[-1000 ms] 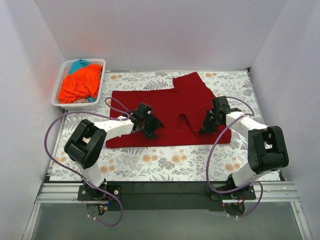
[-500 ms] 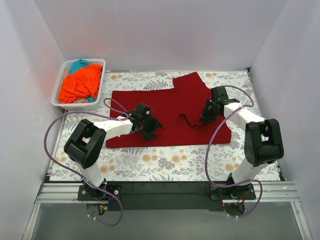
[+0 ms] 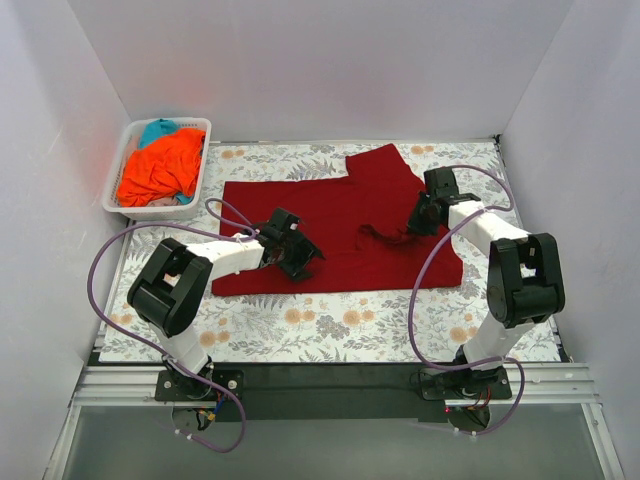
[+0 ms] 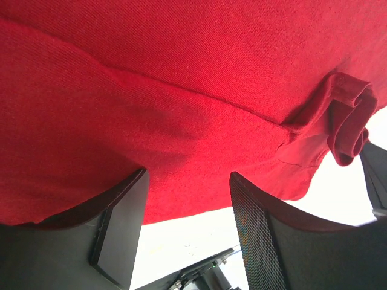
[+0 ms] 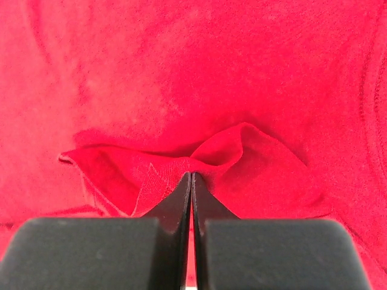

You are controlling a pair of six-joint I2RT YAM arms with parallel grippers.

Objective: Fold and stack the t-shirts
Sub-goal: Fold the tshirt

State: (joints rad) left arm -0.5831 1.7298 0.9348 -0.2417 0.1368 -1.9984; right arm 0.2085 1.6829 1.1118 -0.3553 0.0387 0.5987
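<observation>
The dark red t-shirt [image 4: 181,84] is soft matt cloth with a fine diagonal knit grain, and it looks fuzzier in the right wrist view. The bright orange t-shirt [image 3: 160,168] and teal t-shirt [image 3: 157,129] look like similar dull cloth. The basket [image 3: 150,211] is white plastic, the tablecloth [image 3: 330,320] smooth, matt and printed. The left gripper's fingers [image 4: 257,241] are matt black plastic, one face finely dimpled; the right gripper's fingers [image 5: 91,254] are smooth matt black

The red shirt [image 3: 330,215] lies spread on the tablecloth [image 3: 330,320], with the left gripper [image 3: 302,262] low over it and the right gripper [image 3: 413,227] pinching a raised fold. The basket [image 3: 112,192] holds an orange shirt [image 3: 160,170] and a teal shirt [image 3: 157,129].
</observation>
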